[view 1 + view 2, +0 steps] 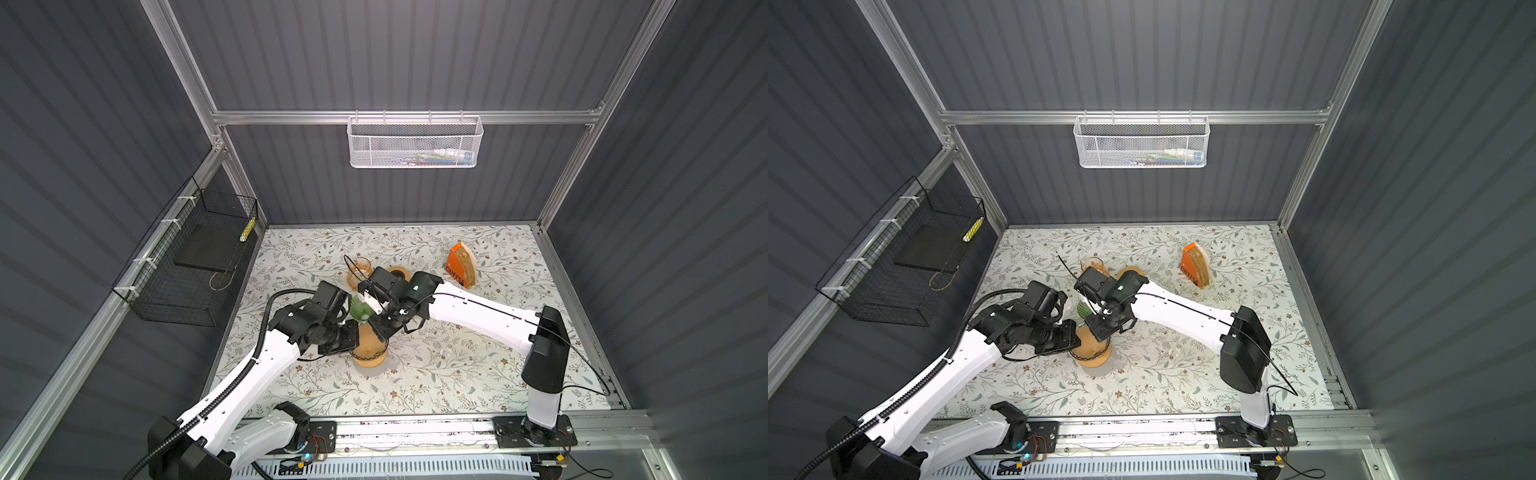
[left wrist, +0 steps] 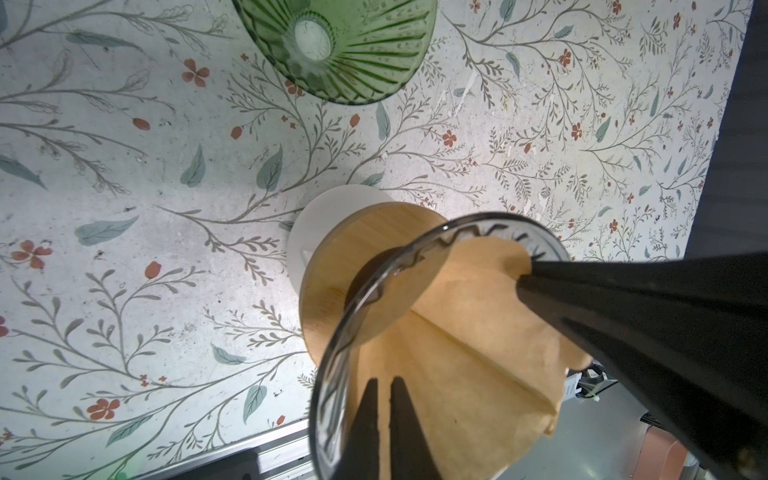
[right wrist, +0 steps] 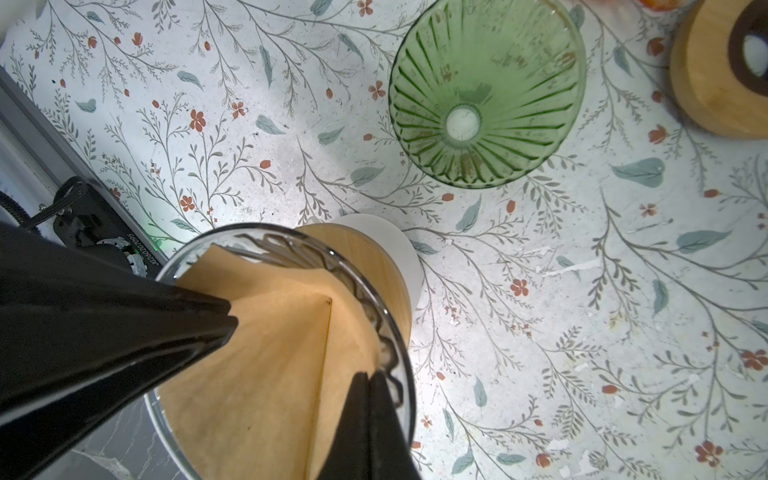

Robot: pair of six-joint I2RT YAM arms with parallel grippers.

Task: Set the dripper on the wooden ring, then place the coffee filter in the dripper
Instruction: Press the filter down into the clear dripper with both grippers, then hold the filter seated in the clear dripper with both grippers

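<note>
A brown paper coffee filter (image 2: 457, 353) (image 3: 257, 374) sits inside the clear glass dripper (image 2: 322, 386) (image 3: 291, 232). The dripper stands on a round wooden base (image 2: 328, 291) near the table's middle (image 1: 368, 353). Both grippers reach down into it from opposite sides. My left gripper (image 2: 386, 386) has its fingers nearly together on the filter's wall. My right gripper (image 3: 370, 380) is shut on the filter's edge close to the glass rim. In both top views the arms hide only the edges of the dripper and filter.
A green ribbed glass cone (image 1: 359, 307) (image 3: 486, 95) stands just behind the dripper. Further back are an amber glass (image 1: 359, 268) and another wooden ring base (image 1: 399, 274). An orange filter holder (image 1: 459, 266) stands at the back right. Wire baskets hang on the walls.
</note>
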